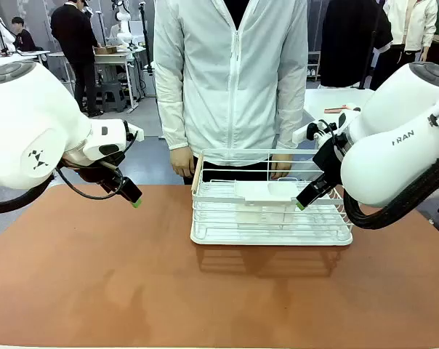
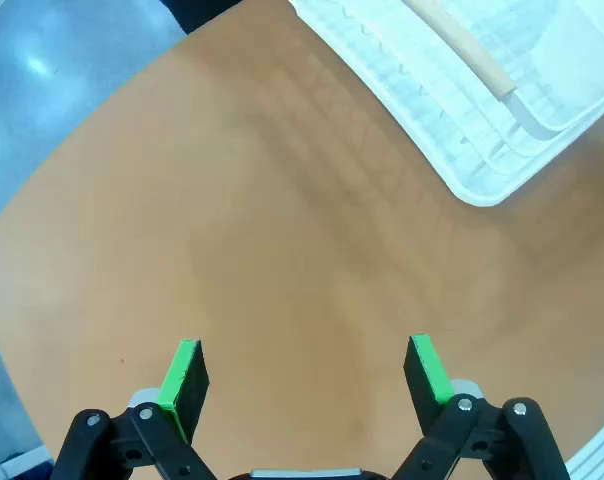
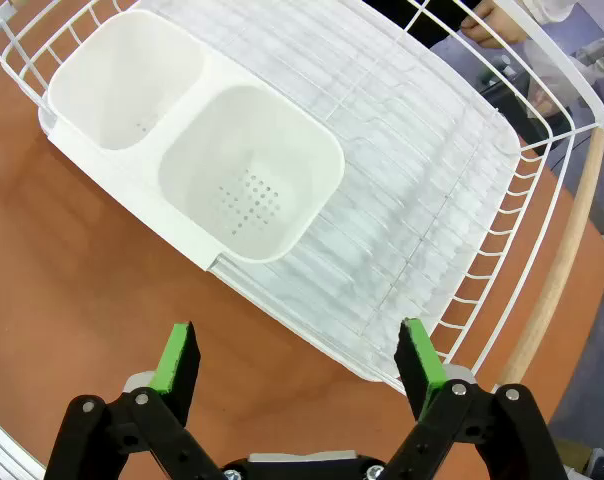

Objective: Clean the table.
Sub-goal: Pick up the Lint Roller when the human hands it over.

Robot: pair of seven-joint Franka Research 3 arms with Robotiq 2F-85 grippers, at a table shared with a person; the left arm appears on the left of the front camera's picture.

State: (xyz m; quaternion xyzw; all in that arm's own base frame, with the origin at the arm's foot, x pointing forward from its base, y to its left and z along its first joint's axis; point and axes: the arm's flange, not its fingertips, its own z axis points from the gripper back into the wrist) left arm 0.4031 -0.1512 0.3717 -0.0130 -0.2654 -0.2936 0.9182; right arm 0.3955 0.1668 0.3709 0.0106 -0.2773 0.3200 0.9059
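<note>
1. The reddish-brown bench (image 1: 132, 291) spreads across the foreground, and its near half is a bare matte top.
2. The left end effector (image 1: 134, 200) hangs above the bench's left part, well apart from the rack. In its wrist view the green-padded fingers (image 2: 185, 372) are spread wide, with nothing between them and plain bench surface below.
3. The right end effector (image 1: 301, 203) hangs over the right part of the white wire rack (image 1: 270, 233). Its fingers (image 3: 418, 352) are also spread and pinch nothing. Whether a tip touches the rack cannot be told.
4. The wire rack stands on the bench toward its far edge, about mid-width.
5. A white two-cup holder (image 3: 197, 150) with perforated bottoms sits in the rack.
6. A pale wooden rail (image 3: 562, 270) runs along one short end of the rack.
7. Beyond the bench stands a person (image 1: 230, 73) in a light zipped jacket. Their hands (image 1: 182, 163) are lowered to the rack's far rim. Contact with the wire cannot be made out.
</note>
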